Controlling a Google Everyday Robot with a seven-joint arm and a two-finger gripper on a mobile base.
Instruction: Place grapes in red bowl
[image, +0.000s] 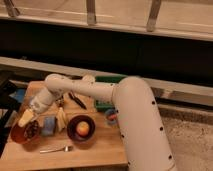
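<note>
Camera view is showing my pincer (26, 118), a pale blocky end on a smooth white arm, hovering just above the rim of the round, shallow red-orange bowl (17, 136) near the left edge of the wooden desk (95, 150). I cannot tell how it is set. A lumpy, dark reddish-purple bunch of grapes (32, 130) is lying inside that bowl, so I am judging the placing step as nearly finished; the next move is calling for a lift straight up, clear of the rim. To the right, a glossy dark purple bowl (73, 123) is holding a round orange fruit (83, 129), and a thin metal fork (55, 149) is lying near the front edge.
</note>
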